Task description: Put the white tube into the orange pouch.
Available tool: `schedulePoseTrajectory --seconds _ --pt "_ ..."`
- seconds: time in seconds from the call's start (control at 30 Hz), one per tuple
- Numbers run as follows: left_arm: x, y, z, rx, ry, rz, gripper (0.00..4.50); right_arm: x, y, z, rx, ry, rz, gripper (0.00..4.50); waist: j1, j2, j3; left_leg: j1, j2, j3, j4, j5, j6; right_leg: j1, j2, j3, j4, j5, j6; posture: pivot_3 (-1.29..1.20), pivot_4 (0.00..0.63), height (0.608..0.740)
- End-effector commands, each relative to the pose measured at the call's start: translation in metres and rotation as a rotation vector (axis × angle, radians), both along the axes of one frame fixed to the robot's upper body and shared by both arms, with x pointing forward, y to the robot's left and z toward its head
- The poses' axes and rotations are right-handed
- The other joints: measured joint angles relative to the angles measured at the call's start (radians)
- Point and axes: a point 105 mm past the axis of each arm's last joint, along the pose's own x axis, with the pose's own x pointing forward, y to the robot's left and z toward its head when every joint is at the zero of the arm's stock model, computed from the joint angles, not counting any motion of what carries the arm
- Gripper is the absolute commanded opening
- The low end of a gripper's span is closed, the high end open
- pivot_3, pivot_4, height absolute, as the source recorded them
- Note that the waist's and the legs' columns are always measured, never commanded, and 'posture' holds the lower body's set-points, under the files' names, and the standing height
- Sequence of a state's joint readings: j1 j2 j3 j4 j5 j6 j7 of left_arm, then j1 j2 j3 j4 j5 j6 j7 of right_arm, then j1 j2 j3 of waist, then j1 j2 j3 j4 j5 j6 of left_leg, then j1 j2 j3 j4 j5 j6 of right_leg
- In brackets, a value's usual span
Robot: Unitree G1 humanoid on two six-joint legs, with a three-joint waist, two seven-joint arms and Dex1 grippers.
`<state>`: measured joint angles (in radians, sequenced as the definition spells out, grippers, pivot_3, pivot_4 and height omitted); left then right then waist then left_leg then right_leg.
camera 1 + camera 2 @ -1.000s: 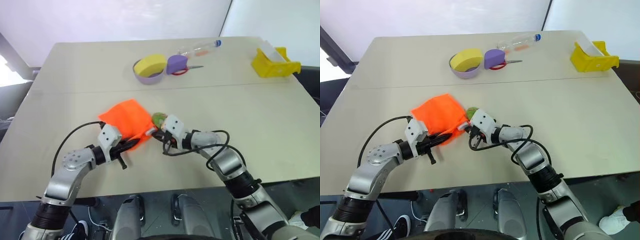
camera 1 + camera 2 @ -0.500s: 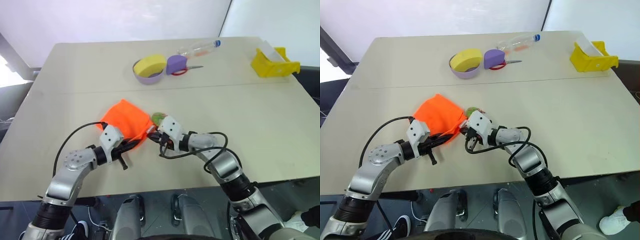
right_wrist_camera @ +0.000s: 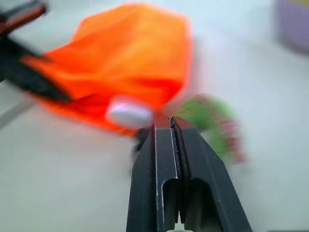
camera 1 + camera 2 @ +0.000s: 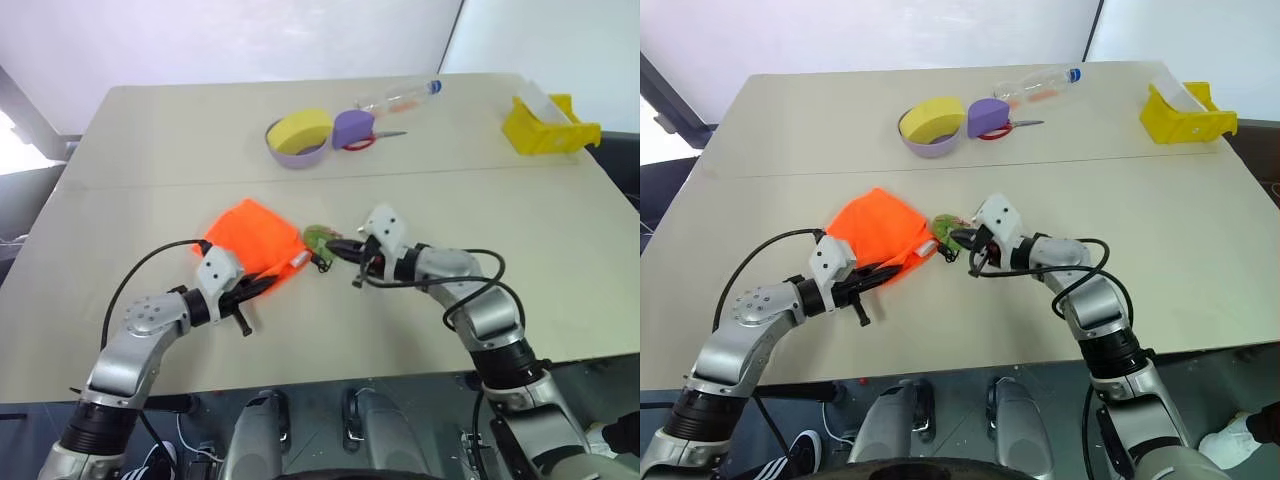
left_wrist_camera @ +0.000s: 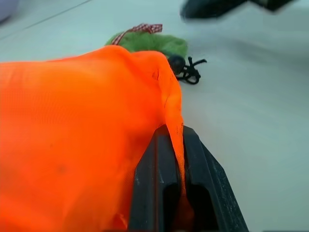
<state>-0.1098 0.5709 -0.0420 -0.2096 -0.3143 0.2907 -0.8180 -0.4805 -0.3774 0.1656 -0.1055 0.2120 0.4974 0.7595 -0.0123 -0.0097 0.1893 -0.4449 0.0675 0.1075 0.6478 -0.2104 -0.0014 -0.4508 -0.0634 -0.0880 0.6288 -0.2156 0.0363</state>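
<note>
While its capped end pokes out of the mouth of the orange pouch (image 4: 255,238), the white tube (image 4: 299,260) lies mostly inside the fabric, on the side of the pouch facing the right gripper; in the right wrist view the white cap (image 3: 128,112) shows against the orange cloth; the pouch rests on the beige table (image 4: 560,230), its near edge pinched between the closed fingers of the left gripper (image 4: 262,284), and the left wrist view shows the orange fabric running down between those two black fingers (image 5: 152,193); just beside the pouch's mouth sits the green round charm (image 4: 319,238) with a knot of black cord (image 5: 189,72) next to it; the right gripper (image 4: 336,249) hovers near the charm, fingers pressed together and holding nothing; well beyond, toward the far edge of the table, stand a lilac bowl (image 4: 296,153) holding a yellow sponge (image 4: 300,127), a purple block (image 4: 353,128) with red-handled scissors (image 4: 372,140) beside it, and a clear plastic bottle (image 4: 400,98) with a blue cap lying on its side; a yellow plastic bin (image 4: 548,128) sits at the far right
</note>
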Motion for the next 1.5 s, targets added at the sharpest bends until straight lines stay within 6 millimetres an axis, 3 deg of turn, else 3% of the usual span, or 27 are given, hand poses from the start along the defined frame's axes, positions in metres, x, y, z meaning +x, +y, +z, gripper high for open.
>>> schedulePoseTrajectory --seconds 0.03,0.13,0.2,0.3,0.53,0.77,0.87,1.07,1.23,1.33,1.5 --pt "-0.002 0.004 0.005 0.004 -0.028 -0.012 0.00 0.002 0.001 0.012 0.062 0.014 0.006 0.27 0.000 0.000 0.000 0.000 0.000 0.000 0.000 0.000 0.000 0.000 0.000 0.000 0.000 0.000 0.000 0.00 0.150 0.740" --pt "-0.003 0.004 0.004 0.004 -0.026 -0.016 0.00 0.017 0.000 0.011 0.044 0.004 -0.068 1.38 -0.001 0.000 0.000 0.000 0.000 0.000 0.000 0.000 0.000 0.000 0.000 0.000 0.000 0.000 0.000 0.00 0.150 0.740" --pt "-0.002 0.004 0.004 0.002 -0.028 -0.015 0.00 0.035 -0.002 0.013 0.040 -0.001 -0.165 2.53 -0.005 0.000 0.000 0.000 0.000 0.000 0.000 0.000 0.000 0.000 0.000 0.000 0.000 0.000 -0.001 0.00 0.150 0.740" --pt "-0.001 0.003 0.006 -0.007 -0.033 -0.011 0.00 0.045 0.008 0.021 0.111 0.039 -0.199 4.01 -0.003 0.000 0.000 0.000 0.000 0.000 0.000 0.000 0.000 -0.001 0.000 0.000 0.001 0.001 -0.002 0.00 0.150 0.740" --pt "-0.004 0.002 0.004 -0.012 -0.029 -0.012 0.00 0.048 0.024 -0.003 0.010 0.147 -0.189 4.01 -0.001 0.000 0.000 0.000 0.000 0.002 0.000 0.001 0.000 -0.001 0.000 0.001 0.002 0.001 -0.001 0.00 0.150 0.740" --pt "-0.006 0.001 0.004 -0.019 -0.027 -0.009 0.00 0.054 0.014 -0.022 -0.126 0.162 -0.218 4.01 -0.003 0.000 0.000 0.000 0.000 0.003 0.000 0.001 0.000 -0.002 0.000 0.001 0.002 0.001 -0.001 0.00 0.150 0.740" --pt "-0.007 0.001 0.004 -0.018 -0.028 -0.008 0.00 0.050 0.012 -0.031 -0.172 0.179 -0.195 3.12 -0.002 0.000 0.000 0.000 0.000 0.003 0.000 0.001 0.000 -0.002 0.000 0.001 0.002 0.001 -0.001 0.00 0.150 0.740" --pt "-0.006 0.001 0.004 -0.015 -0.029 -0.014 0.00 0.047 0.003 -0.030 -0.182 0.164 -0.191 0.21 0.000 0.000 0.000 0.000 0.000 0.003 0.000 0.001 0.000 -0.001 -0.001 0.001 0.002 0.001 -0.001 0.00 0.150 0.740" --pt "-0.006 -0.001 0.005 -0.021 -0.025 -0.024 0.00 0.053 -0.049 -0.017 -0.170 0.099 -0.366 0.06 0.005 0.000 0.000 0.000 0.000 0.003 0.000 0.001 0.000 0.000 -0.002 0.001 0.001 0.001 -0.001 0.00 0.150 0.740" --pt "-0.006 -0.001 0.005 -0.018 -0.024 -0.031 0.00 0.055 -0.077 0.001 -0.079 0.074 -0.480 0.06 0.003 0.000 0.000 0.000 -0.001 0.003 0.001 0.000 0.000 0.000 -0.002 0.001 0.001 0.001 -0.001 0.00 0.150 0.740" --pt "-0.003 -0.001 0.002 -0.002 -0.012 -0.048 0.00 0.053 -0.091 0.039 0.152 0.084 -0.541 0.06 -0.003 0.000 0.000 0.000 0.000 0.003 0.000 0.001 0.000 -0.002 0.000 0.001 0.002 0.001 -0.001 0.00 0.150 0.740"
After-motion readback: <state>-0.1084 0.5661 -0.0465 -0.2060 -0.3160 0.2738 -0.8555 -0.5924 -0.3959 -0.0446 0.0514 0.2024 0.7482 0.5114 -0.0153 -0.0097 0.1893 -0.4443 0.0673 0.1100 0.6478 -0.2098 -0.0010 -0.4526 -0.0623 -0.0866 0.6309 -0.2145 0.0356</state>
